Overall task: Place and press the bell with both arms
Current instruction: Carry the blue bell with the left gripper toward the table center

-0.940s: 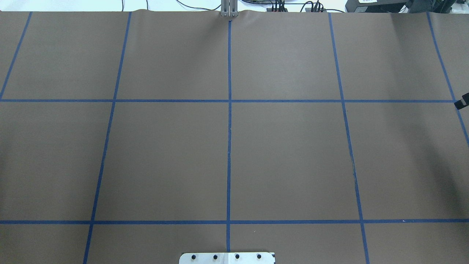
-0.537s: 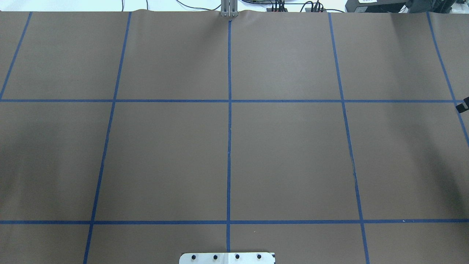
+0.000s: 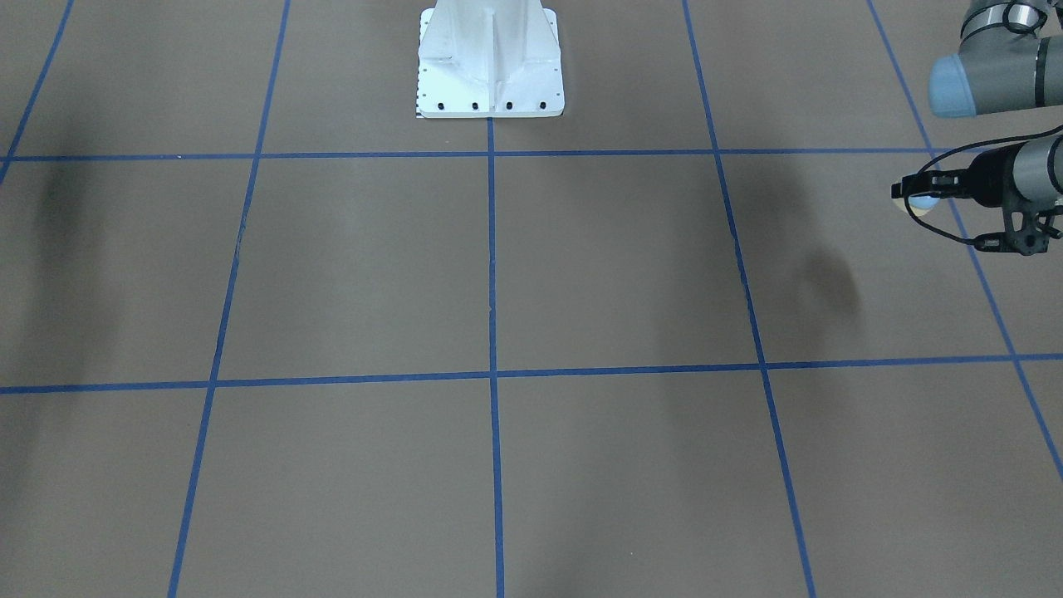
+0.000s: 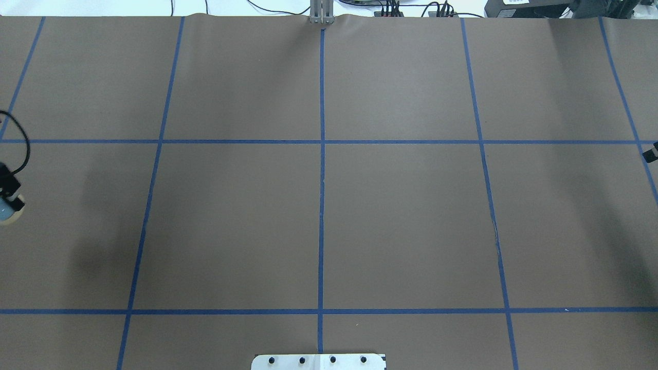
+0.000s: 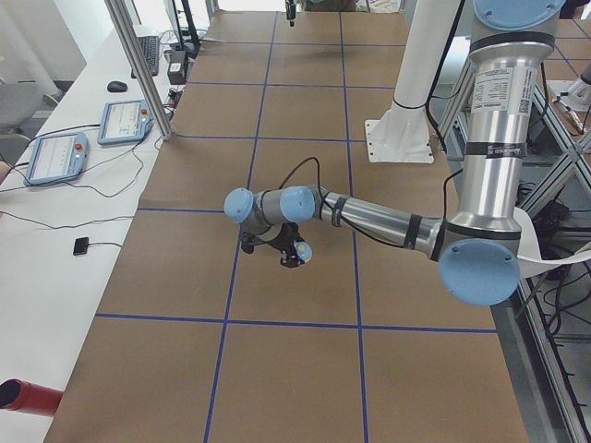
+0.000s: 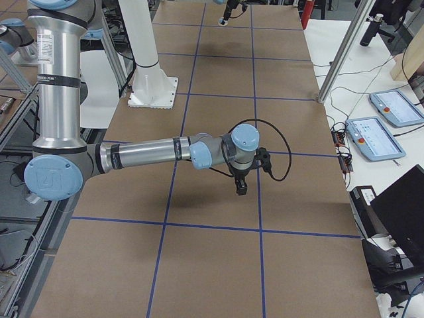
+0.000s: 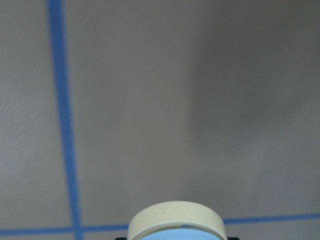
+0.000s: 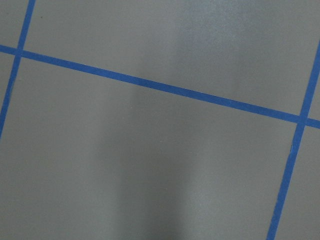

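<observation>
My left gripper [image 3: 912, 193] is shut on the bell [image 3: 920, 202], a small light-blue dome with a cream base ring, and holds it above the table at my far left. In the overhead view the gripper [image 4: 10, 201] and bell [image 4: 6, 216] just show at the left edge. The left wrist view shows the bell's cream ring [image 7: 175, 220] at the bottom. Only a tip of my right gripper [image 4: 652, 152] shows at the overhead view's right edge. In the exterior right view it [image 6: 240, 188] hangs above the table, and I cannot tell whether it is open or shut.
The brown table cover [image 4: 401, 221] carries a grid of blue tape lines. The white bolted pedestal [image 3: 490, 62] stands at the middle of my side. Teach pendants [image 6: 384, 126] and cables lie beyond the far edge.
My left gripper with the bell has come into the overhead view at the left edge, its shadow spreading rightward. The right gripper's tip has barely moved at the right edge.
</observation>
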